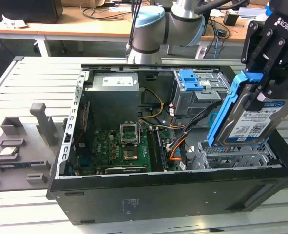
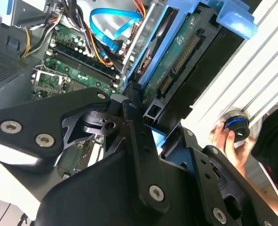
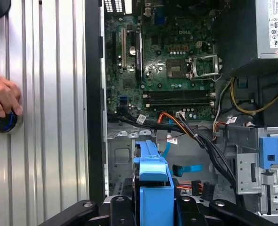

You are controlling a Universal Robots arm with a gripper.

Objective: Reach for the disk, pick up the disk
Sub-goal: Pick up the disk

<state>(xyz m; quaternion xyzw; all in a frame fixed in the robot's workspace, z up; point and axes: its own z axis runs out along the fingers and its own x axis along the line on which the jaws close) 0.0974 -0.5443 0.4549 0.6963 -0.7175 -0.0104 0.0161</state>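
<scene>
The disk, a silver hard drive with a white-and-blue label and a blue bracket along its edges, hangs tilted on edge above the open computer case, at the exterior view's right. My gripper is shut on its upper end. In the second wrist view the disk's green circuit-board side shows inside the blue frame, running away from my gripper. The first wrist view has the disk edge-on, its blue bracket rising between the black fingers.
Below the disk is the metal drive bay of the open case. A drive cage with a blue latch, orange and black cables, the motherboard and the power supply lie inside. A person's hand rests on a knob beside the case.
</scene>
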